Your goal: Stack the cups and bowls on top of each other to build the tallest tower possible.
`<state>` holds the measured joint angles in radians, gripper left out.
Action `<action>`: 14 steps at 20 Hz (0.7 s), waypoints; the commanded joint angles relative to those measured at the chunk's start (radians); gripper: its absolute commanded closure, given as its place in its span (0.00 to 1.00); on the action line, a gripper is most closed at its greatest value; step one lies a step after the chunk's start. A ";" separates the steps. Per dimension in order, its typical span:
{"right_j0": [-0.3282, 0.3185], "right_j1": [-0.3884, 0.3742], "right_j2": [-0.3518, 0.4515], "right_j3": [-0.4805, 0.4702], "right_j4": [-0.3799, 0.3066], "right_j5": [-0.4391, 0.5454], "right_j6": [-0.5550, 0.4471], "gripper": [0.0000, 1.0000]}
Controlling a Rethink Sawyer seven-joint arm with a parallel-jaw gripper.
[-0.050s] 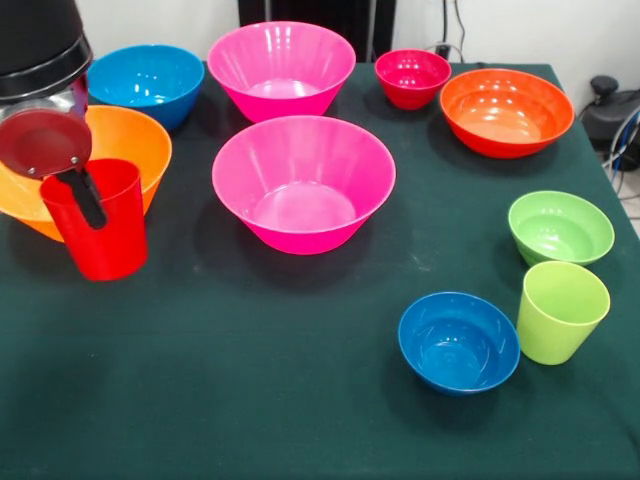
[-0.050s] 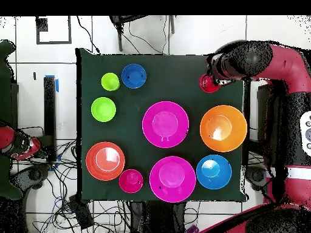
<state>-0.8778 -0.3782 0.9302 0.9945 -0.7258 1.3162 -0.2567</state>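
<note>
The red cup [image 1: 105, 235] hangs in the air over the table's left in the front view, just in front of the big yellow-orange bowl [image 1: 125, 135]. My gripper [image 1: 88, 205] is shut on its rim, with one black finger [image 1: 85, 197] lying down the cup's near wall. From overhead, the red cup [image 2: 209, 84] hangs under the arm near the table's upper right corner. Apart from it on the right are the lime-green cup [image 1: 561, 311], the small green bowl [image 1: 560, 227] and the small blue bowl [image 1: 459, 341]. No tower stands.
Two big pink bowls [image 1: 303, 182] [image 1: 281, 68] fill the middle of the dark green table [image 1: 250, 390]. The mid-sized blue bowl [image 1: 147, 82], small red bowl [image 1: 412, 77] and wide red-orange bowl [image 1: 506, 110] line the far edge.
</note>
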 commanded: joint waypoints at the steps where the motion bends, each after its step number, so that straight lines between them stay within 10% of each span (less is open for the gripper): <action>1: 0.006 0.046 -0.040 -0.007 -0.047 -0.040 -0.231 1.00; 14: 0.041 0.142 -0.057 -0.119 -0.076 -0.053 -0.183 1.00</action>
<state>-0.8895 -0.2860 0.9275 0.9503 -0.7255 1.3160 -0.2774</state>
